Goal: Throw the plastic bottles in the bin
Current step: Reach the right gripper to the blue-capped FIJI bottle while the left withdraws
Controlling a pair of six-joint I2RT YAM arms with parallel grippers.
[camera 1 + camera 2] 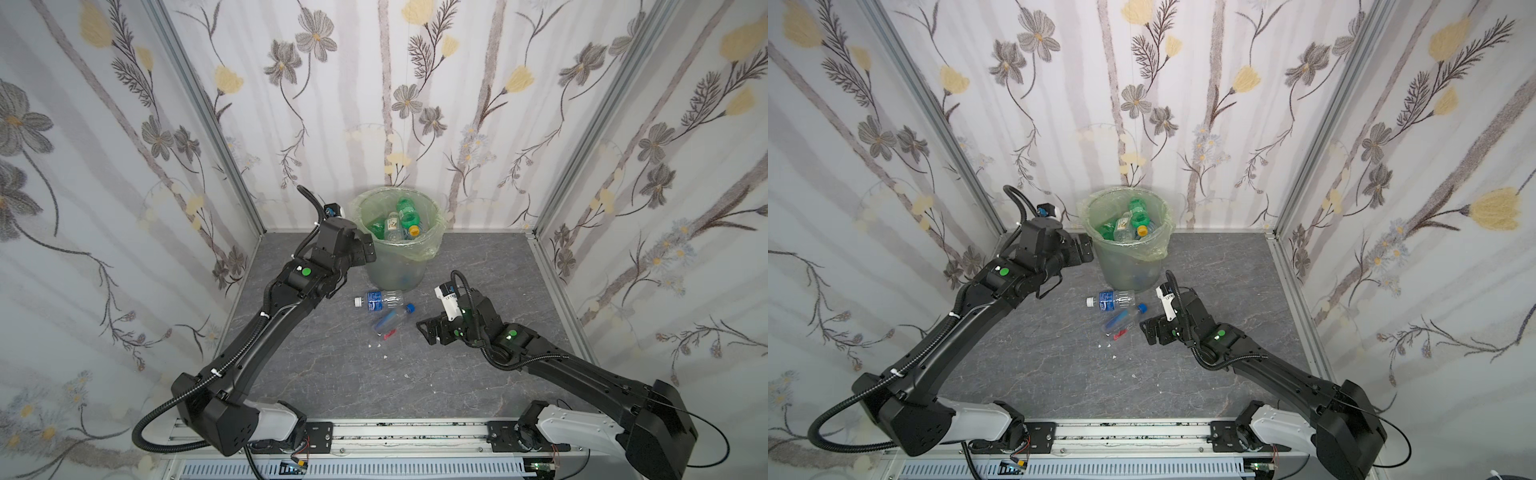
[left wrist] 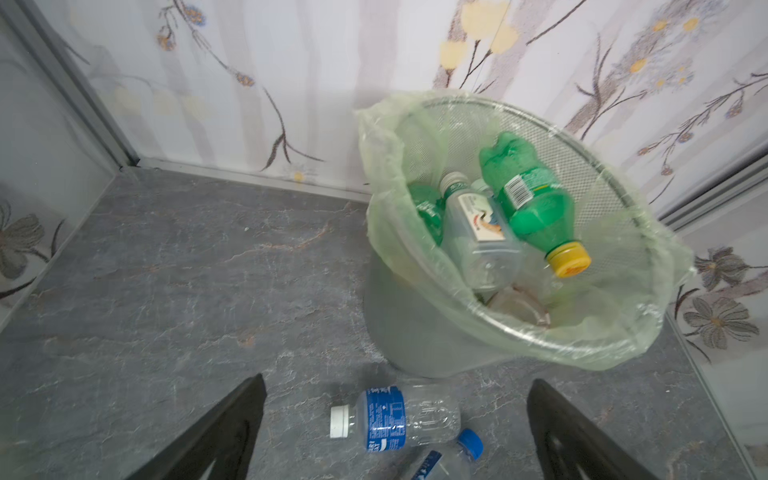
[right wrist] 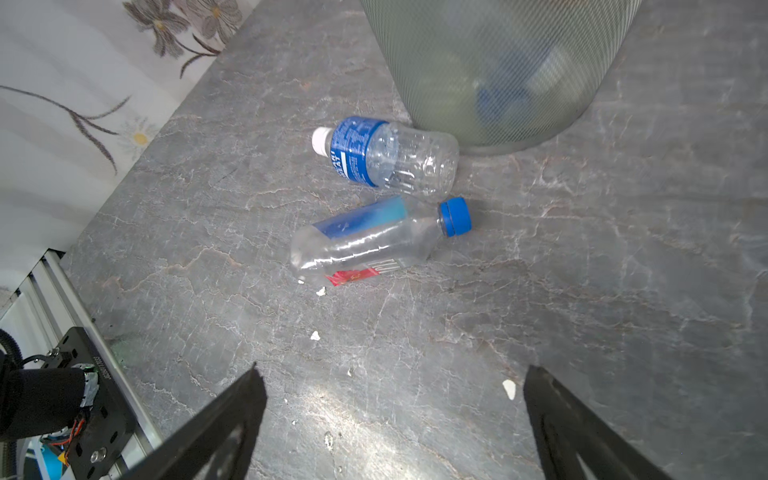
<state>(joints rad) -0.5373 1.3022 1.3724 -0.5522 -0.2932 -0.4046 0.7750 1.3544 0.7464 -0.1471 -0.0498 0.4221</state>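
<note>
The floral walls (image 1: 124, 166) are boxing in the grey worktop (image 1: 332, 374) on three sides, and a metal rail (image 1: 395, 432) is running along the front edge. The bin (image 1: 395, 272), pale green with a thin bag (image 2: 382, 137) folding over its rim, is standing at the back near the rear wall. Bare worktop is lying on either side of it, and a wide stretch is lying open in front between the two arms.

The left fingers (image 2: 237, 415) are hanging spread wide just beside the bin's rim on its left, raised off the worktop and gripping nothing. The right fingers (image 3: 232, 415) are hovering low, also spread wide and empty, just right of two bottles on the worktop.

The white-capped bottle (image 1: 379, 300), clear with a blue label, is lying on its side just beside the bin's foot. The blue-capped bottle (image 1: 392, 320), clear and dented, is lying just in front of it, cap toward the right.

Inside the bin, a green bottle (image 2: 528, 195) with a yellow cap is resting on the pile beside a clear bottle (image 2: 478, 237). Something blue is showing through the bin's wall lower down, perhaps another label. A few white scraps (image 3: 509, 388) are dotting the worktop near the right fingers.
</note>
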